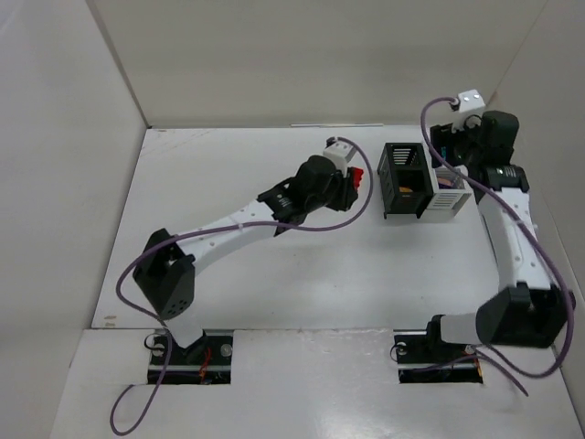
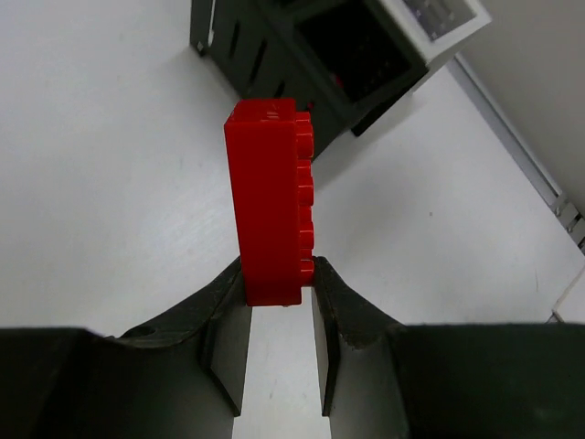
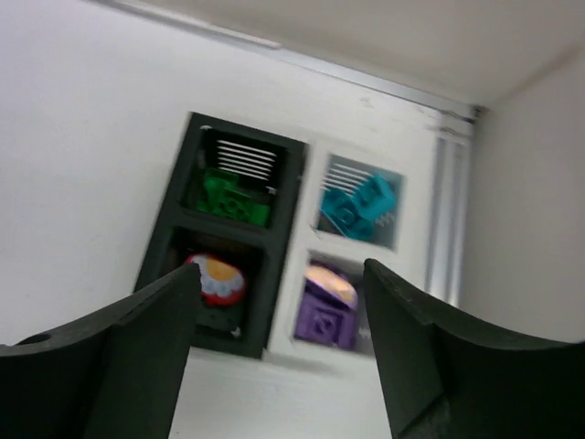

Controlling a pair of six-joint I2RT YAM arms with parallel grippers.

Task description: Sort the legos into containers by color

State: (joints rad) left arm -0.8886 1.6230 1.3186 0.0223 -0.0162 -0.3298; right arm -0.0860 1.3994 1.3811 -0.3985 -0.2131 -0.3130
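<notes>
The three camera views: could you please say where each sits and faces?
Top external: above, behind the bases, looking down at the table; left arm and right arm show.
Left wrist: at the left gripper, facing along its fingers at the clamped red brick.
Right wrist: at the right gripper, looking down between open fingers into the bins.
Shared: all three show the bins.
</notes>
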